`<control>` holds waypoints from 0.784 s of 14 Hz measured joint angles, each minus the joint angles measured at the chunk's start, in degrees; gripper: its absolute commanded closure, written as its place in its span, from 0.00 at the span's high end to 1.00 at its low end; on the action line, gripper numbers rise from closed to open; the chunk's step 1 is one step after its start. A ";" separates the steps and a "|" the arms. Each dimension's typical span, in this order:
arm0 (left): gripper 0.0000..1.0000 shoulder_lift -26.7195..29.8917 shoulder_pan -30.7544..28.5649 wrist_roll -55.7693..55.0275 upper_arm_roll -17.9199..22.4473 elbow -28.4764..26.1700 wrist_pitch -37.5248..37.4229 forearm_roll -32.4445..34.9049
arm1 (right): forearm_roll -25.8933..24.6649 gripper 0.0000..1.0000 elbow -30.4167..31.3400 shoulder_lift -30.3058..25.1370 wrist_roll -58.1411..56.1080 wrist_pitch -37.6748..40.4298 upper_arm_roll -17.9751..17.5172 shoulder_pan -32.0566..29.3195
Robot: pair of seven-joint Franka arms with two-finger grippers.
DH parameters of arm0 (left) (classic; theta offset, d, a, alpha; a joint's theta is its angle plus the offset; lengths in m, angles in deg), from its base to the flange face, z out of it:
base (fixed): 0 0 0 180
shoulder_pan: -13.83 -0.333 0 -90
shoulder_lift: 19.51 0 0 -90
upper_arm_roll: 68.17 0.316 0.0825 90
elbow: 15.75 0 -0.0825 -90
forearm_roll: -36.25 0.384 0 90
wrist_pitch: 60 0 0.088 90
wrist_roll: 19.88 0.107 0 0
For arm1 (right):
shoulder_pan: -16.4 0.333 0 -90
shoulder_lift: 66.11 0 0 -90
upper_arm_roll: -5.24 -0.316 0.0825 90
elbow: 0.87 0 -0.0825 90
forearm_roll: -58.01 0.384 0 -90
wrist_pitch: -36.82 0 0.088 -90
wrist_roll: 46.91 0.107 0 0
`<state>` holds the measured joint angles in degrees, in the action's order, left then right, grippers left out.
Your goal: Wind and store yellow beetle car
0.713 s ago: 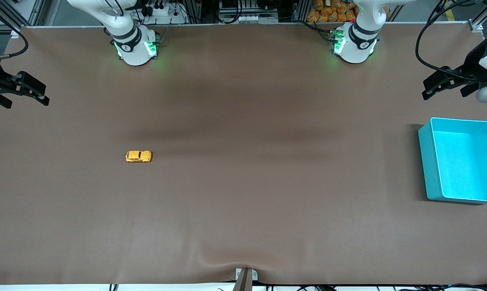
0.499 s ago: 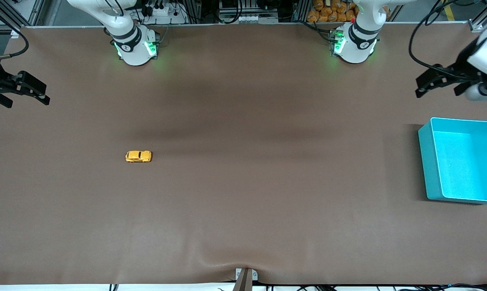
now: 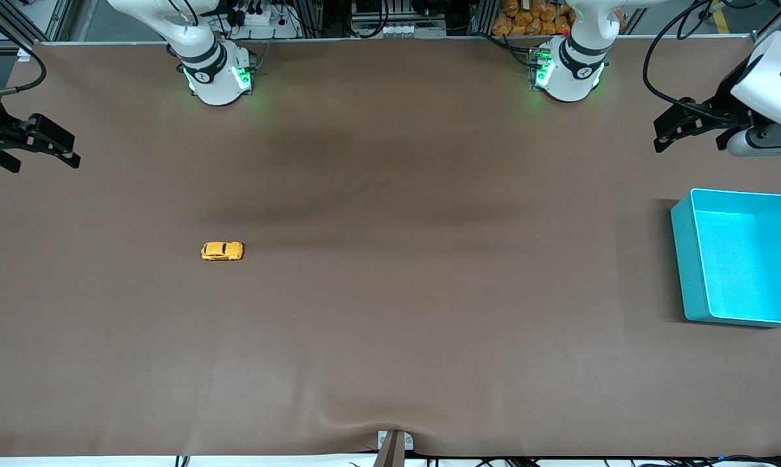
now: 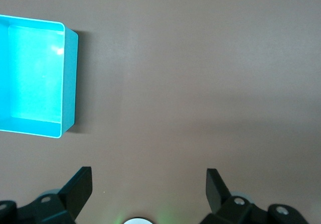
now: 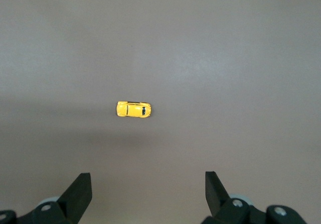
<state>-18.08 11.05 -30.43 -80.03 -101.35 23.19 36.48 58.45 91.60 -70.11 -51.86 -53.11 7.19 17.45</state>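
The yellow beetle car sits on the table well ahead of my right gripper, whose jaws are spread wide and empty. It looks light, rigid and slick; I'd pinch its flat sides. My left gripper waits, likewise spread wide.

Yellow beetle car — tiny, dark windows, on its wheels, toward the right arm's end.

A brown mat covers the whole table, smooth but for a small ridge at the edge nearest the front camera, where a metal bracket sits. Along the opposite edge stand aluminium frames, cables and an orange heap. Soft shadow bands cross the mat.
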 measured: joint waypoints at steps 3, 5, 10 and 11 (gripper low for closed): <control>1.00 0.00 -0.02 0.00 0.00 0.00 0.00 0.00 | 0.00 1.00 0.01 0.11 0.00 0.00 -0.03 0.00; 1.00 0.00 -0.02 0.00 0.01 0.00 0.00 0.00 | 0.00 1.00 0.06 0.20 0.00 0.00 -0.05 0.00; 1.00 0.00 -0.04 0.00 0.06 0.00 -0.11 0.00 | 0.00 1.00 0.26 0.49 0.00 -0.07 -0.05 0.00; 1.00 0.00 -0.04 0.00 0.06 0.00 -0.13 0.00 | 0.00 1.00 0.30 0.55 0.00 -0.10 -0.05 0.00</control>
<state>-18.08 11.01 -30.43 -79.97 -101.35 23.05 36.48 58.45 91.90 -69.56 -51.86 -53.21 7.13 17.45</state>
